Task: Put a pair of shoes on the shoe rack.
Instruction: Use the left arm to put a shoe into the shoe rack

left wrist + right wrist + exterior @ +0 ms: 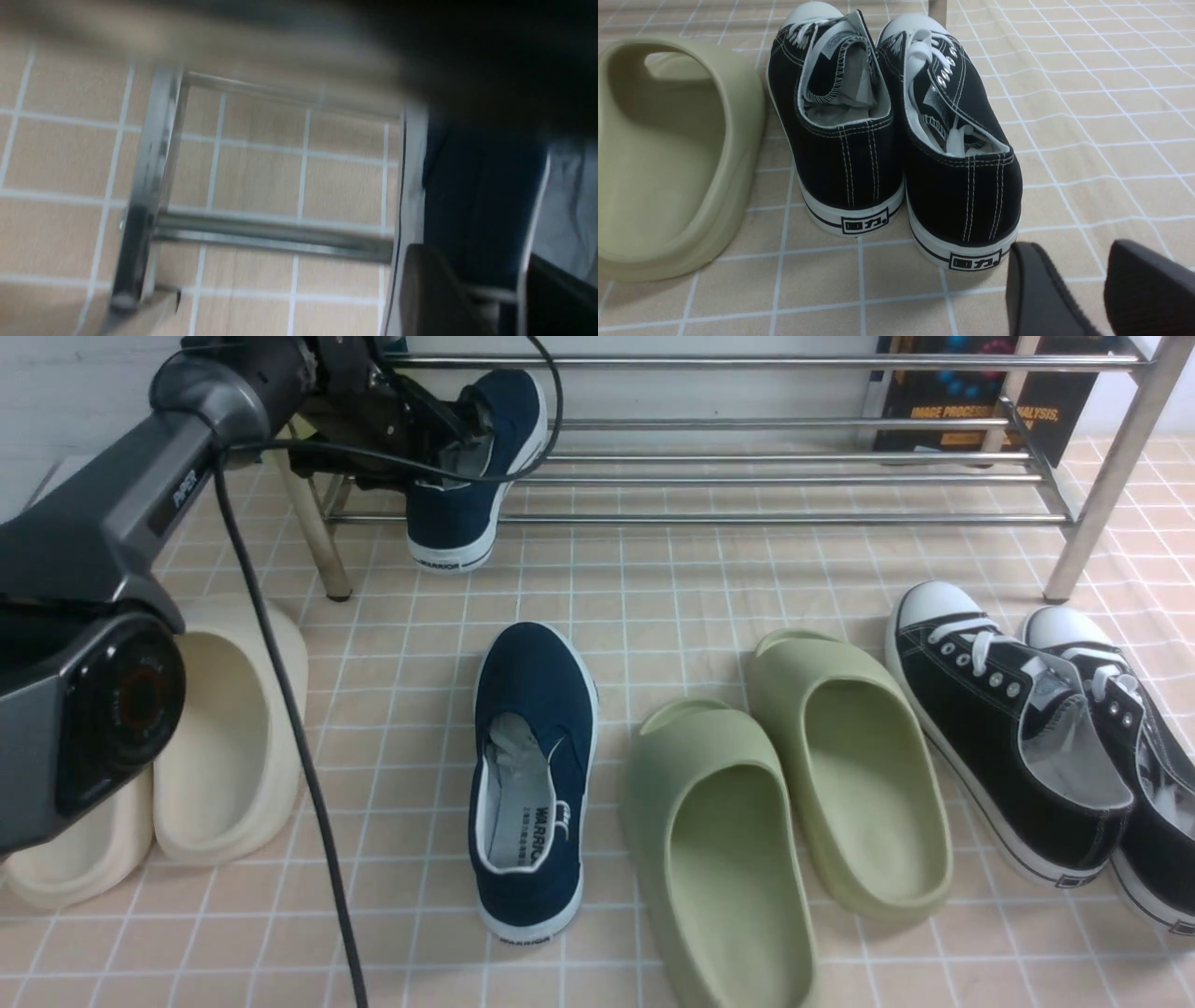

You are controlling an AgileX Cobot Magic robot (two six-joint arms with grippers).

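Logging the state from left to right.

Left claw [439, 434]: up at the left end of the shoe rack [794, 481], at the opening of the racked shoe [467, 513]. The left wrist view is blurred. One finger [434, 294] sits outside the navy side wall and the other sits inside. I cannot tell whether they pinch it or stand clear.

Racked shoe: lies steeply across the tubes, toe up towards the back wall. The heel hangs below the front tube. Long axis runs front to back.

Second shoe [537, 709]: upright on the tiled floor [709, 588], between the cream slippers [224, 737] and the green slippers [840, 756]. Toe points at the rack, heel towards me. Long axis runs nearly straight front to back.

Handling, my estimate: light. The canvas upper is soft and will fold under a pinch; the rubber sole is stiffer. Best hold looks like the white-edged collar at the side or heel, one finger inside.

Right claw [1092, 298]: fingers parted, nothing between them. It hangs just behind the heels of the black sneakers [896, 140].
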